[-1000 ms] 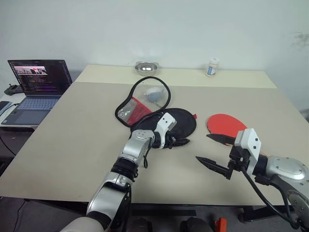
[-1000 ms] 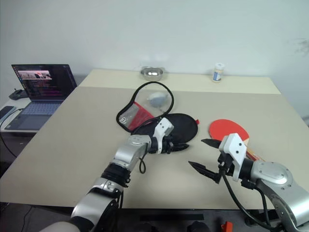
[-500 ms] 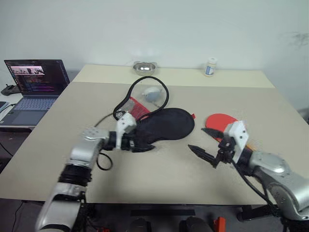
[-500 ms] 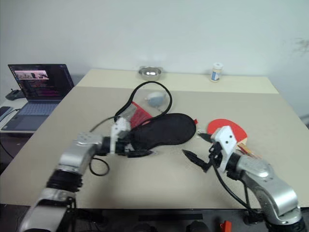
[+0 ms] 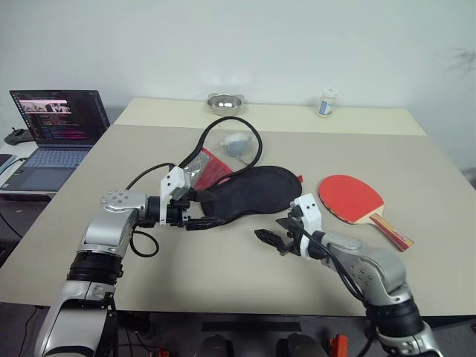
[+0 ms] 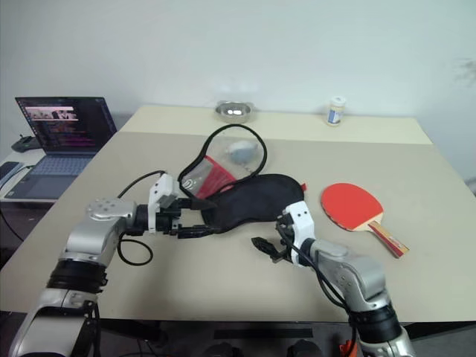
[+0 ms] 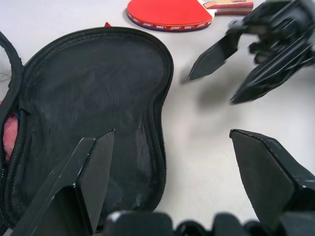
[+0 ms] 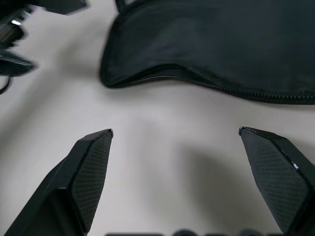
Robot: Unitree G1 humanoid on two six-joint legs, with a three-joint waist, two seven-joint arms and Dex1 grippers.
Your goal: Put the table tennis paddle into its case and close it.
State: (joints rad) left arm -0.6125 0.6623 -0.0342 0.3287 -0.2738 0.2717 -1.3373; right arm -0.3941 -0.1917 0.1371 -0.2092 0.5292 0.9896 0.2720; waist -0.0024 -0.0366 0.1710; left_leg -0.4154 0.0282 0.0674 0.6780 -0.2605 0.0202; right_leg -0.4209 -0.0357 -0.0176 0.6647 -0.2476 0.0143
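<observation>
The case (image 5: 256,190) lies unzipped mid-table, black side up, with its red flap (image 5: 207,165) and black zip rim (image 5: 232,128) folded back behind it. The table tennis paddle (image 5: 349,197) lies red face up to the right of the case, handle toward the table's near right. My left gripper (image 5: 206,210) hovers open at the case's narrow near-left end, nothing between its fingers. My right gripper (image 5: 274,230) is open and empty just in front of the case's near edge. In the right wrist view the case (image 8: 221,44) lies just beyond my fingertips.
An open laptop (image 5: 52,126) sits on a side desk to the left. A metal bowl (image 5: 223,104) and a small white bottle (image 5: 325,103) stand at the table's far edge. A pale round object (image 5: 236,143) lies inside the case's zip loop.
My left arm swung left off the case to its narrow end. My right gripper moved left and down, away from the paddle, to the case's near edge.
</observation>
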